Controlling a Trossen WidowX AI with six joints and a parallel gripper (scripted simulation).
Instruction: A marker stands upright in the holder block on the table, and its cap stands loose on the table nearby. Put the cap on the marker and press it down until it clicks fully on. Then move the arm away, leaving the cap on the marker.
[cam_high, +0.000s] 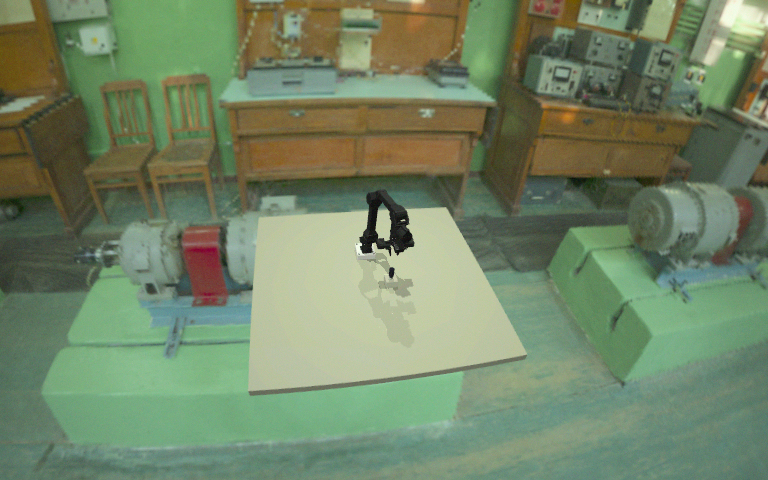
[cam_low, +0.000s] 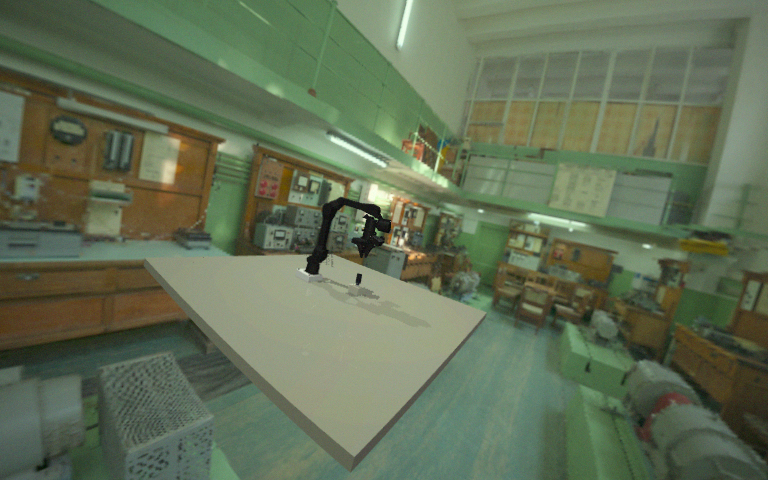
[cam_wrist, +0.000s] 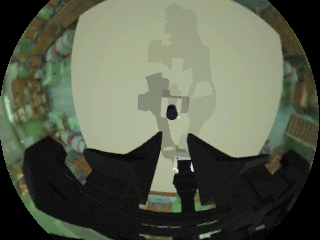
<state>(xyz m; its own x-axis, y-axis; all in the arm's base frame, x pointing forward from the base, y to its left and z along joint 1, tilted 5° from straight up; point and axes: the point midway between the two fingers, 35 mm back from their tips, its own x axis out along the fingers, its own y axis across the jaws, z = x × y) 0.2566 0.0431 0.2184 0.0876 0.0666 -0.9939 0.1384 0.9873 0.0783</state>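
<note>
The marker (cam_high: 391, 273) (cam_low: 358, 278) stands upright in the small grey holder block (cam_high: 396, 284) (cam_low: 362, 290) near the middle of the beige table (cam_high: 317, 328) (cam_low: 283, 345). Its top is dark. In the wrist view I look straight down on the dark cap (cam_wrist: 172, 112) on the marker, with the holder block (cam_wrist: 155, 96) around it. It is too small to tell how far down the cap sits. My gripper (cam_high: 394, 253) (cam_low: 362, 253) (cam_wrist: 175, 135) hangs a short way above the cap. It is open and holds nothing.
The arm's white base (cam_high: 365, 253) (cam_low: 309, 275) sits on the table just behind the marker. Beyond the table's edges stand green machine plinths (cam_high: 651, 294), workbenches and chairs.
</note>
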